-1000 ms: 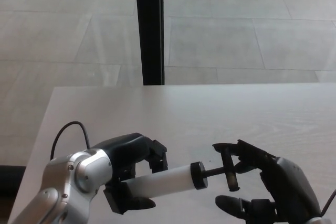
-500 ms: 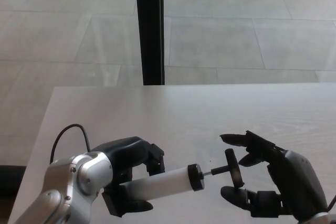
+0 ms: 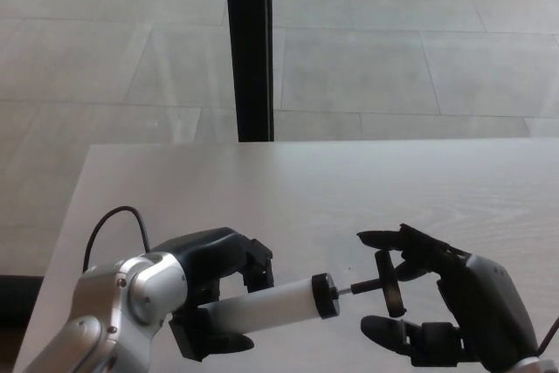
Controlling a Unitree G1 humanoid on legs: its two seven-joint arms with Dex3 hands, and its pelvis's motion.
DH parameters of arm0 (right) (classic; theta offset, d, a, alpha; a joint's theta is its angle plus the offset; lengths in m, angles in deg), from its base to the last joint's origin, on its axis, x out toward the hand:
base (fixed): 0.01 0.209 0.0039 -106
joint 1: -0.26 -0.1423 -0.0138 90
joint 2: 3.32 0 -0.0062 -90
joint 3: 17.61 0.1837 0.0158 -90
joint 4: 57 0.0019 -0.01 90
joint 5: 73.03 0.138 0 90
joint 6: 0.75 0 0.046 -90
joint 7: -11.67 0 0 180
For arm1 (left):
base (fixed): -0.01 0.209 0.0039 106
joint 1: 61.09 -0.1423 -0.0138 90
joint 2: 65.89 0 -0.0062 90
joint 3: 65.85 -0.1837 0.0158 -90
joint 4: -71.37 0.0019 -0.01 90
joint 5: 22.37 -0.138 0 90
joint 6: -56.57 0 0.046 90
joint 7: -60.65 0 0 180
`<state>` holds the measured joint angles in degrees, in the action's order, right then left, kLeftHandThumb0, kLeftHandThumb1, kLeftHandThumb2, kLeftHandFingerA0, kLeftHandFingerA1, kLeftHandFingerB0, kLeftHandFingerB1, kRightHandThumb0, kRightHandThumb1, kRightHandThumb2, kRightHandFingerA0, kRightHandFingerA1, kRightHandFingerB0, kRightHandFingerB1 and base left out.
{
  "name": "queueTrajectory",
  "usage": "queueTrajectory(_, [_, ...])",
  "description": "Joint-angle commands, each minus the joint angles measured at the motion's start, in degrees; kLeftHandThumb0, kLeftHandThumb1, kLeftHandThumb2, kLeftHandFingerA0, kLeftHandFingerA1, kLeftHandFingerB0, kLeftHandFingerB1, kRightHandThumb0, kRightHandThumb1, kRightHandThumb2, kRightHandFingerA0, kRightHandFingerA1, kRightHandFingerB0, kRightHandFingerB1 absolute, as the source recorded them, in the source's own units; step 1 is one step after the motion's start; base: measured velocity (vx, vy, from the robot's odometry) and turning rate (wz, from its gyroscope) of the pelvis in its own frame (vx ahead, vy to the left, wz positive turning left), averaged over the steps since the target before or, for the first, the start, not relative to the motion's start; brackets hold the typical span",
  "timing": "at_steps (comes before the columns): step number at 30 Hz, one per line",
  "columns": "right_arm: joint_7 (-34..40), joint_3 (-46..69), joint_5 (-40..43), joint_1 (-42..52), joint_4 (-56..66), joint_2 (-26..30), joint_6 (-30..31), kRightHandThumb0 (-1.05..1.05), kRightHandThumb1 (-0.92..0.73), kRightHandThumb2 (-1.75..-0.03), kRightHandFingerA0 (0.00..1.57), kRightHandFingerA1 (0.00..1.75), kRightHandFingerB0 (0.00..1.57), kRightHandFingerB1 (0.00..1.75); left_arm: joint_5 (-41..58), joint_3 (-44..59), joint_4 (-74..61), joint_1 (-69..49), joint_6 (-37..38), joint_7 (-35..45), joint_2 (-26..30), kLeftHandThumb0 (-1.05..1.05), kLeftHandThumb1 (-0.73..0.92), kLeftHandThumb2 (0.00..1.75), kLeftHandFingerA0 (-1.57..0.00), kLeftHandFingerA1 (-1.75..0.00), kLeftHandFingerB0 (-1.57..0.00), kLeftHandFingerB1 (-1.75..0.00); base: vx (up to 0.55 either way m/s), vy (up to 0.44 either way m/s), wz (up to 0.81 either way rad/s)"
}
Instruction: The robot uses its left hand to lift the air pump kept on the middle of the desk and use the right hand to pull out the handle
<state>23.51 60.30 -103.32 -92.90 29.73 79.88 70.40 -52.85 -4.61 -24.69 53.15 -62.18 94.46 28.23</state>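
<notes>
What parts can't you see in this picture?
- Head view: the back end of the pump is hidden inside the left hand.
- Head view: the right hand is around the handle, but whether its fingers touch it is unclear.
- Head view: both arms and the near edge of the desk are cut off by the bottom edge.

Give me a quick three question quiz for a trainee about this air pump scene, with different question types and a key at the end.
1. True or false: the left hand holds the white cylindrical air pump above the pale wooden desk.
2. The pump's black T-shaped handle points toward which hand? A) left B) right
3. Fill in: the right hand has its fingers ____ around the handle, not clamped.

Key: 1 true; 2 B; 3 apart
</notes>
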Motion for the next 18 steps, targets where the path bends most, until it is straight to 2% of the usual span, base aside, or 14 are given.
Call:
queueTrajectory(1, [1.6, -0.1, 0.0, -0.7, -1.2, 0.7, -3.6, -0.28, -0.65, -0.62, 0.67, 0.98, 0.6, 0.54, -0.3, 0.6, 0.3, -0.5, 0.1, -0.3, 0.6, -0.23, 0.4, 1.36, -0.82, -1.75, -0.76, -1.54, 0.0, 0.0, 0.0])
queueTrajectory(3, [1.8, 0.0, 0.6, -0.9, -1.8, 0.6, -4.7, -0.28, -0.68, -0.65, 0.71, 1.01, 0.65, 0.59, -0.4, 0.6, 0.2, -0.4, -0.2, -0.3, 0.4, -0.25, 0.41, 1.39, -0.82, -1.75, -0.74, -1.56, 0.0, 0.0, 0.0])
queueTrajectory(4, [1.9, 0.1, 0.9, -0.9, -1.8, 0.4, -4.8, -0.29, -0.7, -0.67, 0.72, 1.08, 0.7, 0.67, -0.7, 0.4, 0.3, -0.2, -0.3, -0.4, 0.5, -0.25, 0.41, 1.36, -0.82, -1.75, -0.75, -1.51, 0.0, 0.0, 0.0])
queueTrajectory(5, [2.9, 0.2, 1.2, -1.3, -2.9, 0.2, -6.5, -0.25, -0.69, -0.76, 0.83, 1.19, 0.81, 0.84, -0.7, 0.3, 0.5, -0.2, 0.0, -0.5, 0.5, -0.24, 0.41, 1.35, -0.82, -1.75, -0.77, -1.52, 0.0, 0.0, 0.0])
queueTrajectory(6, [2.6, 0.3, 1.9, -1.5, -3.2, 0.2, -7.0, -0.27, -0.7, -0.78, 0.87, 1.25, 0.82, 0.95, -1.1, 0.1, 0.5, 0.0, -0.7, -0.3, 0.4, -0.22, 0.43, 1.29, -0.8, -1.75, -0.75, -1.51, 0.0, 0.0, 0.0])
queueTrajectory(7, [2.6, 0.3, 2.0, -1.6, -3.3, 0.2, -7.1, -0.27, -0.7, -0.78, 0.87, 1.25, 0.82, 0.95, -1.1, 0.1, 0.5, 0.0, -0.8, -0.3, 0.4, -0.22, 0.43, 1.29, -0.8, -1.75, -0.75, -1.51, 0.0, 0.0, 0.0])
queueTrajectory(8, [1.4, 0.3, 2.4, -1.6, -3.2, 0.7, -6.9, -0.26, -0.68, -0.89, 0.95, 1.55, 0.82, 1.15, -1.2, 0.2, 0.1, -0.2, -1.3, -0.4, 0.3, -0.21, 0.43, 1.27, -0.78, -1.75, -0.74, -1.49, 0.0, 0.0, 0.0])
queueTrajectory(10, [1.2, 0.5, 2.8, -1.5, -3.7, 1.0, -7.5, -0.2, -0.64, -1.03, 0.97, 1.67, 0.78, 1.32, -1.0, 0.5, 0.0, -0.4, -1.7, -0.5, 0.0, -0.21, 0.43, 1.27, -0.82, -1.75, -0.75, -1.5, 0.0, 0.0, 0.0])
queueTrajectory(13, [1.0, 0.6, 2.4, -1.0, -2.6, 0.9, -6.5, -0.17, -0.58, -1.15, 0.92, 1.7, 0.77, 1.48, -0.7, 0.5, 0.1, -0.6, -1.0, -0.4, 0.2, -0.21, 0.42, 1.33, -0.83, -1.75, -0.77, -1.54, 0.0, 0.0, 0.0])
queueTrajectory(16, [0.8, 0.7, 2.8, -0.5, -2.0, 0.5, -5.7, -0.17, -0.55, -1.18, 0.92, 1.72, 0.77, 1.53, -0.8, 0.5, 0.2, -0.7, -1.4, -0.4, 0.2, -0.22, 0.43, 1.35, -0.83, -1.75, -0.77, -1.56, 0.0, 0.0, 0.0])
queueTrajectory(18, [0.9, 0.8, 2.9, -0.4, -1.7, 0.2, -5.6, -0.17, -0.5, -1.27, 0.95, 1.75, 0.79, 1.57, -0.7, 0.8, -0.2, -1.0, -1.3, -0.6, 0.2, -0.21, 0.43, 1.34, -0.84, -1.75, -0.76, -1.56, 0.0, 0.0, 0.0])
